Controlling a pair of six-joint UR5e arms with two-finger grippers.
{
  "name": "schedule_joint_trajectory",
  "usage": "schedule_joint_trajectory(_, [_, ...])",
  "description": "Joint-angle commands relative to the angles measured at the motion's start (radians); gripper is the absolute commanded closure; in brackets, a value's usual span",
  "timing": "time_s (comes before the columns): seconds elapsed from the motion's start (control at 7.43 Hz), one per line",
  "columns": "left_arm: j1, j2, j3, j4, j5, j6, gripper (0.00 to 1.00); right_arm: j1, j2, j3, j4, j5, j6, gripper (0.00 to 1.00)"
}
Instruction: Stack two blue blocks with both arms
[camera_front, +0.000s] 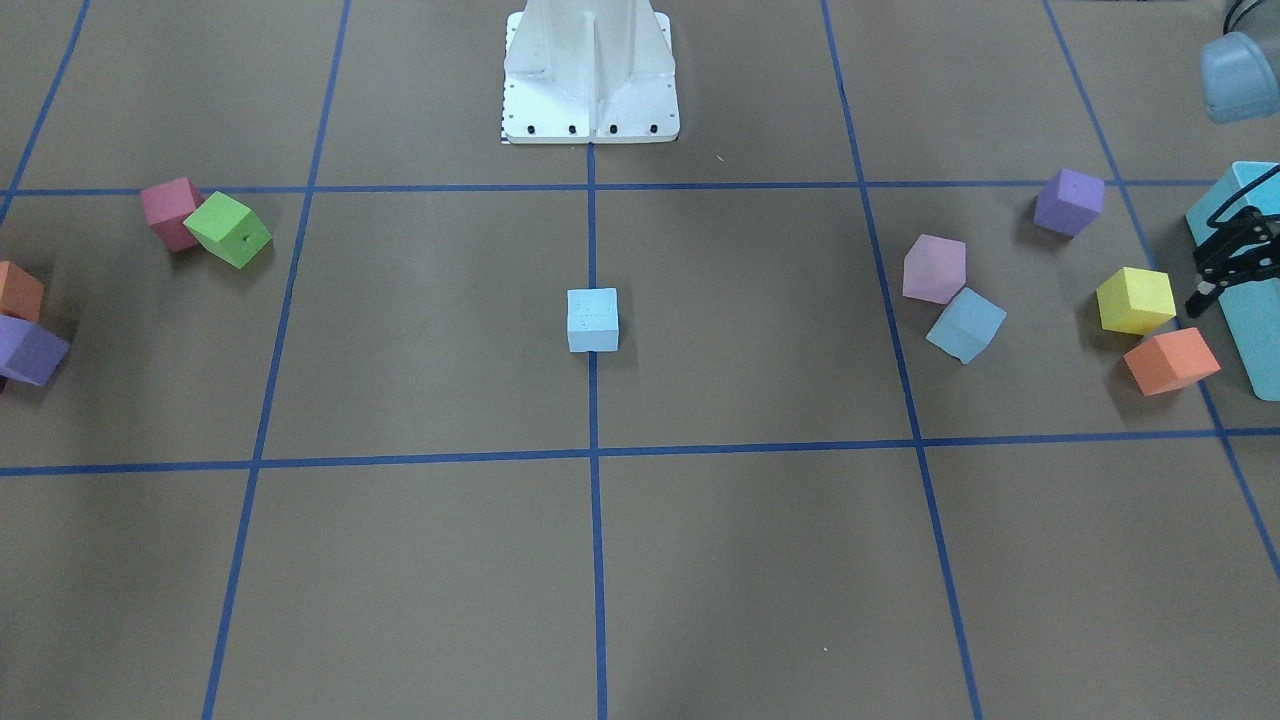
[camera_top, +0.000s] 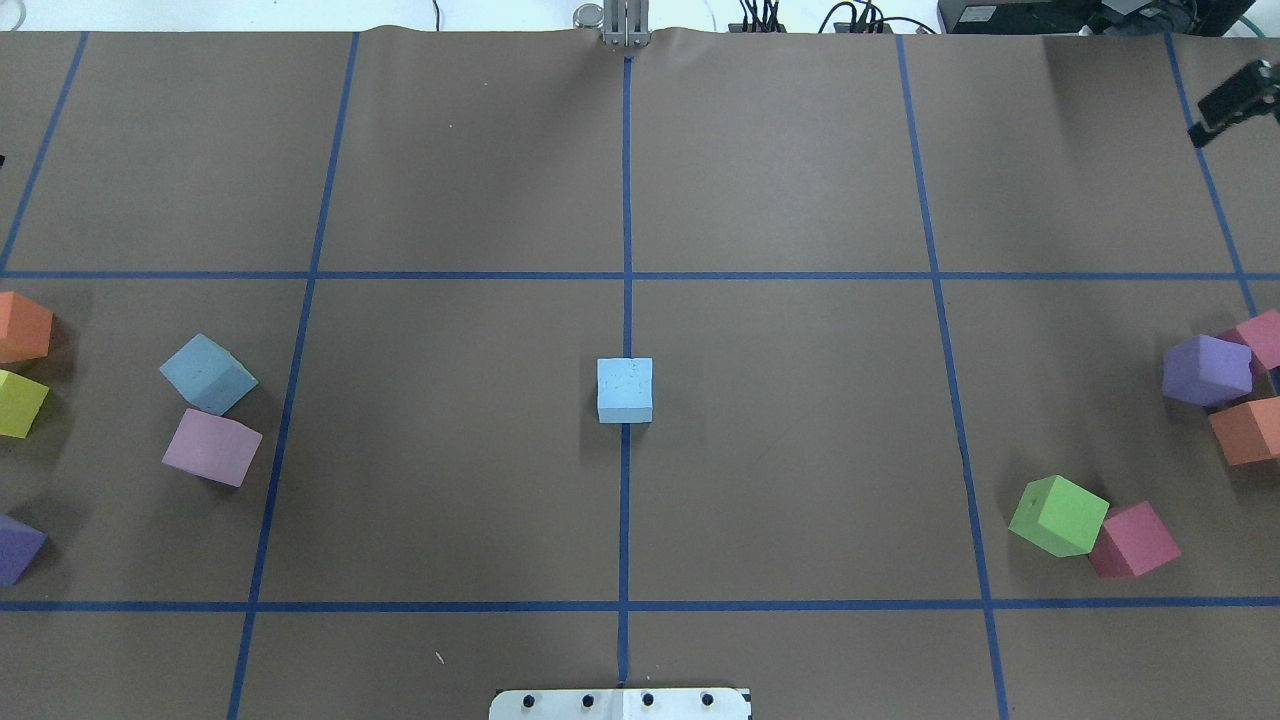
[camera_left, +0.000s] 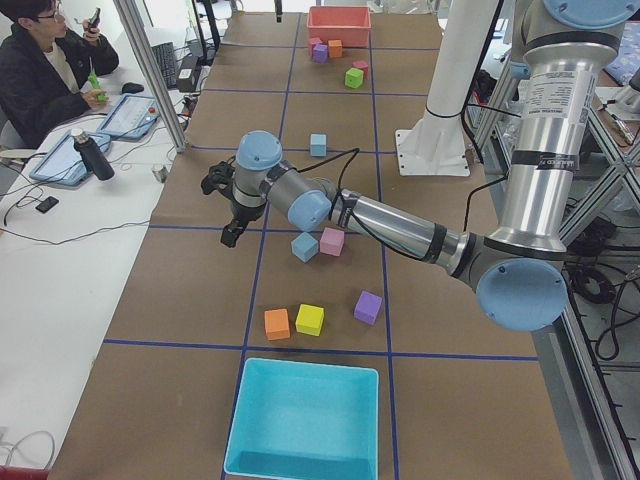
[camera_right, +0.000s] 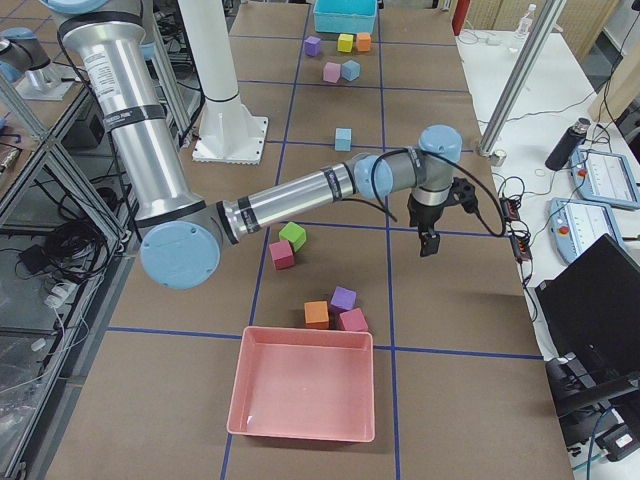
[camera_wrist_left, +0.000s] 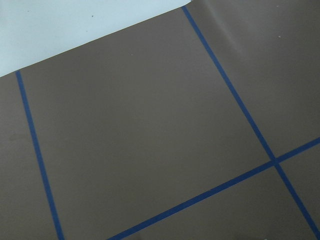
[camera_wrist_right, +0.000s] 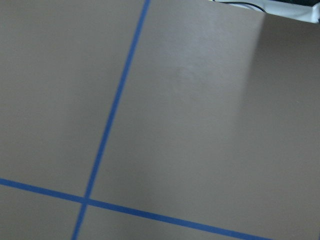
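Observation:
One pale blue block sits on the centre tape line, also in the overhead view. The other blue block lies on the robot's left side, touching a pink cube; overhead it is at the left. My left gripper hangs above the table near the yellow cube, fingers open and empty. My right gripper hovers over bare table at the far right corner, fingers open and empty. Both wrist views show brown paper and blue tape, but no blocks.
A turquoise box stands at the robot's left end, a pink-red box at its right end. Purple and orange cubes lie by the left gripper. Green, red, purple and orange cubes lie on the right side. The robot base stands at the centre back.

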Motion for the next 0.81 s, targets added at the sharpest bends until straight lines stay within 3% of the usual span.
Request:
schedule_joint_trajectory(0.0, [0.104, -0.004, 0.0, -0.008, 0.002, 0.0, 0.02, 0.106, -0.168, 0.002, 0.003, -0.042, -0.197, 0.0])
schedule_joint_trajectory(0.67, [0.316, 0.013, 0.058, -0.041, 0.011, 0.008, 0.02, 0.12, -0.196, 0.014, 0.004, -0.052, -0.202, 0.0])
